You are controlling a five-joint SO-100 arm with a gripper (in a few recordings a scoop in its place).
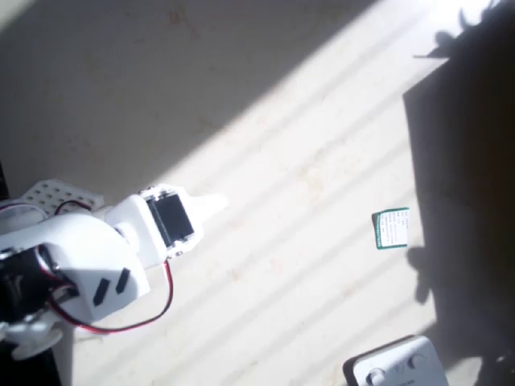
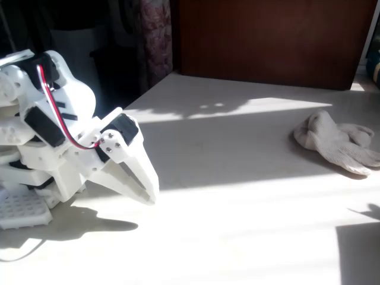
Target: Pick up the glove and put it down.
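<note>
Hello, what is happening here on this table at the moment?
A white robot arm is folded low at the left of the table, and its gripper points down near the surface with nothing in it. The glove lies untouched far to the right in the fixed view. In the overhead view, a small green-edged card and a white box also lie apart from the arm.

Arm (image 2: 53, 136): white plastic shell, black motor blocks set into it, a red wire (image 2: 59, 119) looping along its side. Gripper (image 2: 148, 193): white fingers, black servo face at the base.

Perforated base plate (image 2: 21, 208): white, dotted with a regular grid of small holes.

Glove (image 2: 335, 142): cream-beige knit, fine ribbed texture.

Table (image 2: 237, 196): pale cream, faint tan streaks; crossed by bright sun bands and grey shadow.

Card (image 1: 392, 228): white face, green border.

Box (image 1: 398, 366): white, round pale buttons, dark edge.

Panel (image 2: 267, 41) behind table: dark reddish-brown.
</note>
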